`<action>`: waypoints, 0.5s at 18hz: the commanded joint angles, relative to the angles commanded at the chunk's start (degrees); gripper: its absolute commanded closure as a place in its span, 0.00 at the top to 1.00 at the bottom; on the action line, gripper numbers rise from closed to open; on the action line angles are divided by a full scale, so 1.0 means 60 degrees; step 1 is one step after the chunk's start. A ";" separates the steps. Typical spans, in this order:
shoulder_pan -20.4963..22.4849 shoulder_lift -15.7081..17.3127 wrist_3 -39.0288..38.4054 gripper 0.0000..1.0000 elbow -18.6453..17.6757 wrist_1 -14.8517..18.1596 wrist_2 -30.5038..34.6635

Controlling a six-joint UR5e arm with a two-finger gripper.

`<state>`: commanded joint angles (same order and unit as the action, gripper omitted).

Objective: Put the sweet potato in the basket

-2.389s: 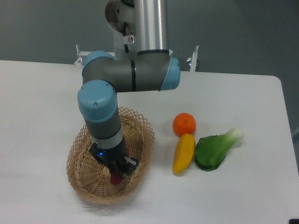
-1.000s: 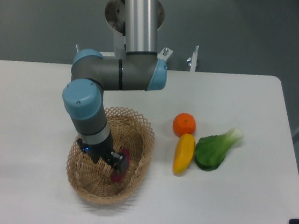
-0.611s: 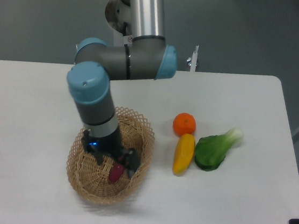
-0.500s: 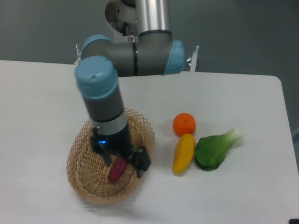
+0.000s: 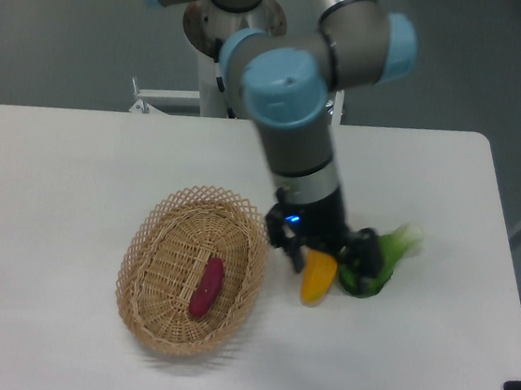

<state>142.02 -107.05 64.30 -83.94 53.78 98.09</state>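
Note:
The reddish-purple sweet potato (image 5: 207, 286) lies inside the light tan wicker basket (image 5: 157, 237), right of the basket's middle, with nothing holding it. My gripper (image 5: 328, 251) is open and empty. It hangs to the right of the basket, above the yellow oblong vegetable (image 5: 317, 279), with one finger on each side of it.
A green leafy vegetable (image 5: 377, 262) lies right of the yellow one, partly behind a gripper finger. The round orange fruit is hidden behind my arm. The white table's right edge (image 5: 505, 242) is well away from the leafy vegetable.
The gripper let go of the sweet potato in the basket, opened, rose and swung right, from over the basket to above the yellow vegetable. The sweet potato stays in the basket.

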 joint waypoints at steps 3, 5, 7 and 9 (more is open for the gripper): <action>0.0527 0.0234 0.1247 1.00 0.0030 0.0745 -0.0279; 0.0748 0.0278 0.2009 1.00 0.0146 0.1171 -0.0381; 0.0982 0.0337 0.2610 1.00 0.0176 0.1348 -0.0572; 0.0998 0.0352 0.2730 1.00 0.0147 0.1349 -0.0572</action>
<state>148.01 -104.94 80.68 -83.06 61.87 94.66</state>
